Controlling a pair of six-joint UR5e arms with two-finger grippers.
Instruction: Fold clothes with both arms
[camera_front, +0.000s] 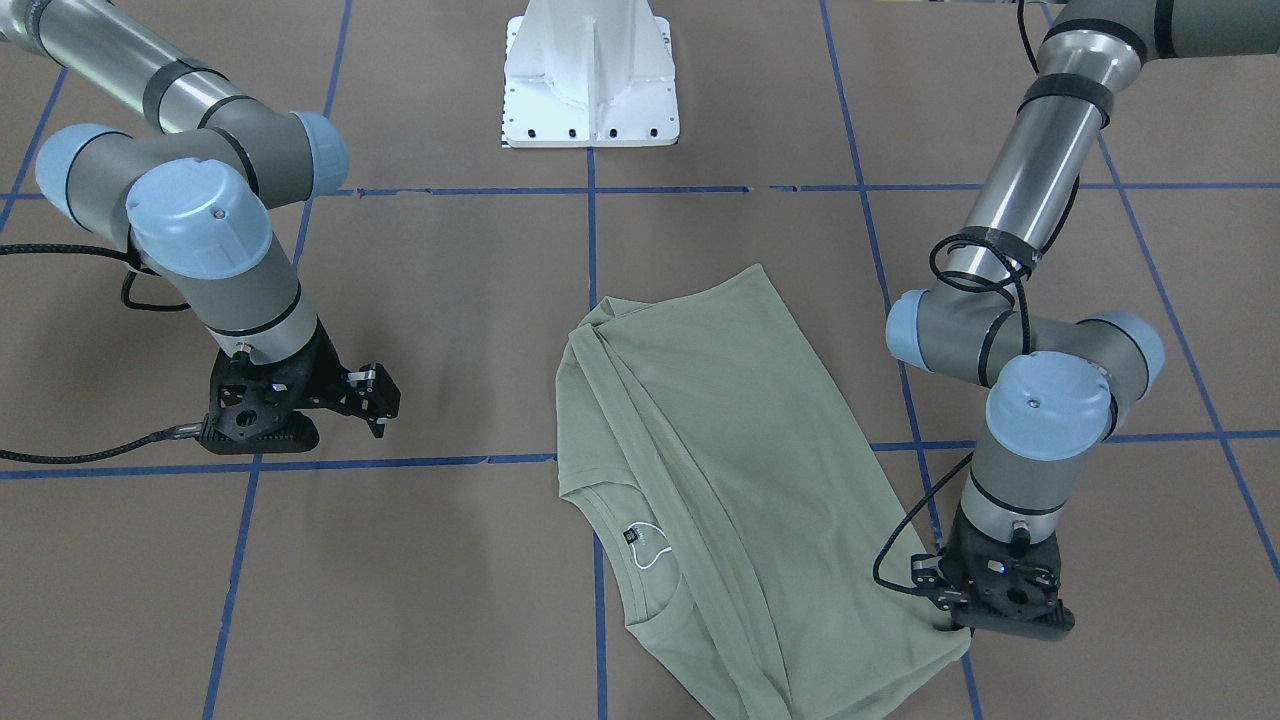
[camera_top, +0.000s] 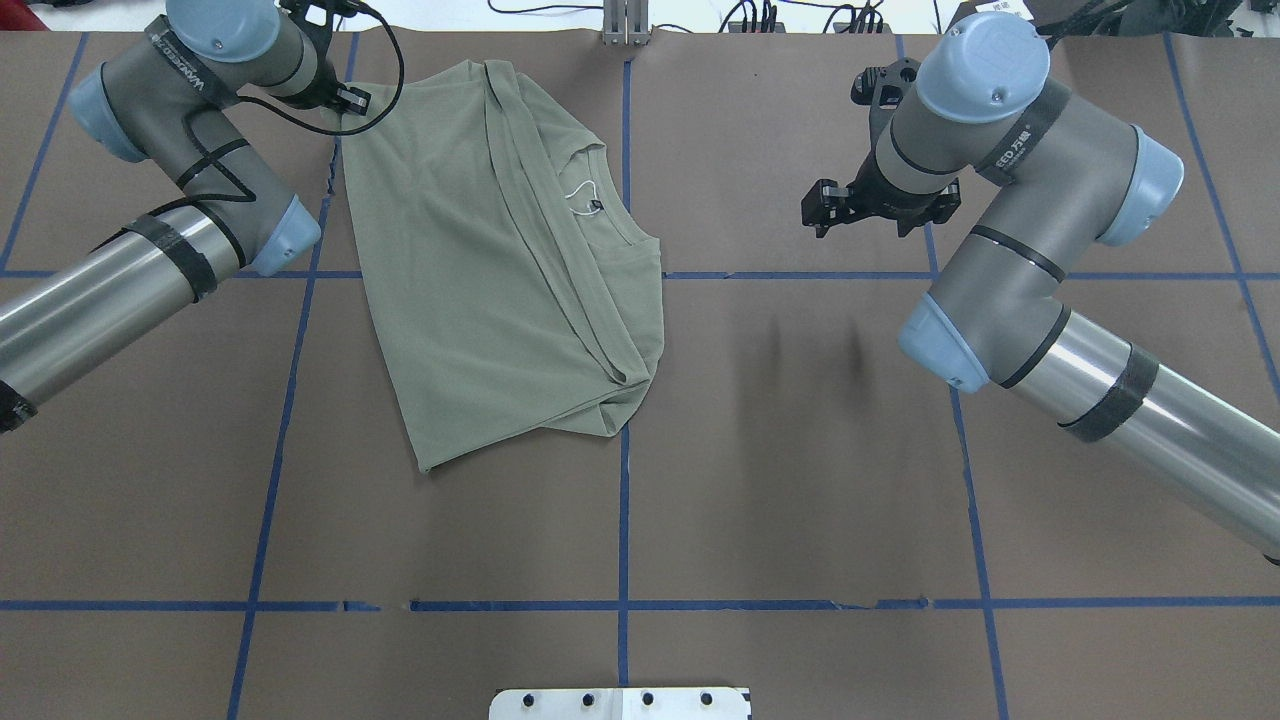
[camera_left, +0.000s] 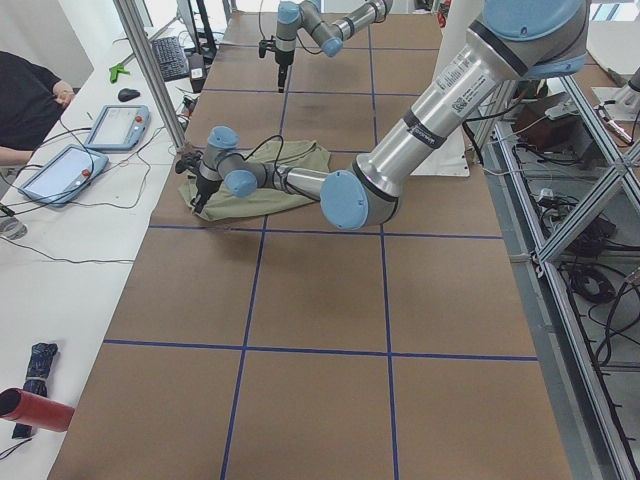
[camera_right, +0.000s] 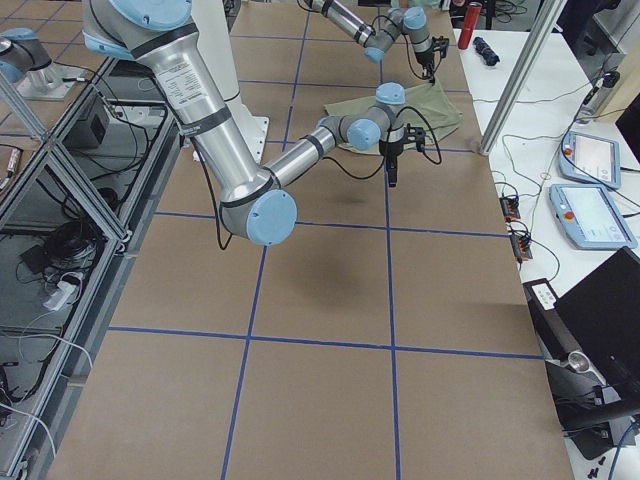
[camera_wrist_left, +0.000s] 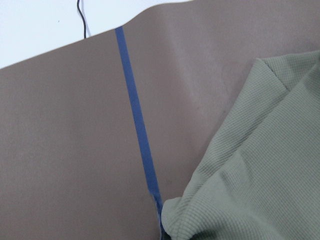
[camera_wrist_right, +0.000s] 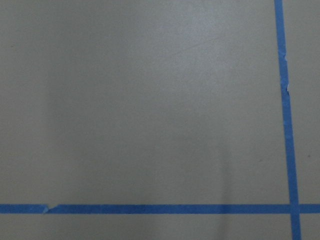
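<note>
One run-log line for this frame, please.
shirt: partly folded, flat on table | left end effector: at shirt corner, grip unclear | right end effector: above bare table, off shirt

Brown bench (camera_top: 800, 480) gridded with blue tape lines (camera_top: 623, 500), a white side table (camera_left: 60, 290) alongside carrying tablets (camera_left: 60, 172) and a keyboard (camera_left: 165, 58), aluminium framing (camera_left: 560, 320) and floor cables (camera_left: 600, 285) opposite.

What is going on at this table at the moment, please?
A sage-green shirt is being folded by two arms and lies partly folded on the brown table. The left gripper is down at the shirt's far corner; whether it grips the cloth cannot be told. The right gripper hangs over bare table, apart from the shirt.
</note>
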